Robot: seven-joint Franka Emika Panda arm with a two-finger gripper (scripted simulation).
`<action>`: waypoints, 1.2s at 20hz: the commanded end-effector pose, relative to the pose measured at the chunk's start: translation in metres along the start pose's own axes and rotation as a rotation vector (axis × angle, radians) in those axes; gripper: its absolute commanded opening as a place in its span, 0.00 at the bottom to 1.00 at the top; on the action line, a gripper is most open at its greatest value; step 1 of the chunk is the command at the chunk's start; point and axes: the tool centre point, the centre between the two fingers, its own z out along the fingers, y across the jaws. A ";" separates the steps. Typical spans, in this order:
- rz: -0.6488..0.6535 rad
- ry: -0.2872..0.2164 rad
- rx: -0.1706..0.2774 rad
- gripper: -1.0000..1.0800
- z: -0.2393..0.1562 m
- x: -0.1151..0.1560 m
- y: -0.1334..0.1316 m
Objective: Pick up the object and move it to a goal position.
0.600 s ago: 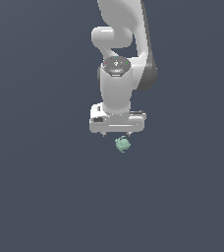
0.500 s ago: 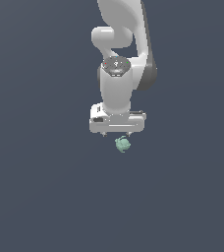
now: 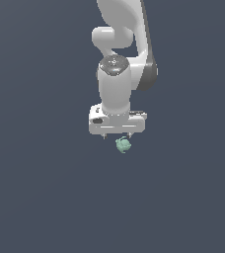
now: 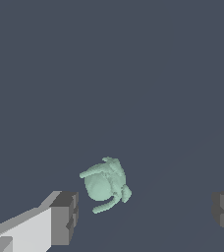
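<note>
In the wrist view we see our two fingers (image 4: 65, 219) spread wide apart, one grey pad at each side of the picture, with nothing pinched between them. The gripper (image 4: 146, 214) hangs over a plain dark grey floor (image 4: 133, 74). In the gap between the fingers, nearer to one pad than to the other and not touching either, lies the object (image 4: 104, 183), a small pale mint-green lump with a rounded body and a few thin curved bits sticking out.

In the exterior view we see the gripper (image 3: 117, 137) pointing straight down, its short dark fingertips showing just under the white block of the hand. The object (image 3: 123, 145) sits just below that block, a little toward the exterior view's right of its middle. Whether it rests on the floor (image 3: 40, 188) we cannot tell from here. Above the hand rises the white arm (image 3: 117, 84), its joints stacked upward and out of the picture.
</note>
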 end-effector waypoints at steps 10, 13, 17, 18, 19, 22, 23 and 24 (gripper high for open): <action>-0.058 -0.006 -0.010 0.96 0.015 -0.005 -0.005; -0.117 -0.012 -0.020 0.96 0.030 -0.012 -0.009; -0.225 -0.023 -0.034 0.96 0.056 -0.024 -0.018; -0.250 -0.026 -0.037 0.96 0.062 -0.027 -0.020; -0.273 -0.028 -0.039 0.96 0.067 -0.030 -0.022; -0.328 -0.034 -0.043 0.96 0.080 -0.036 -0.027; -0.341 -0.035 -0.044 0.96 0.083 -0.038 -0.028; -0.352 -0.036 -0.045 0.96 0.085 -0.040 -0.029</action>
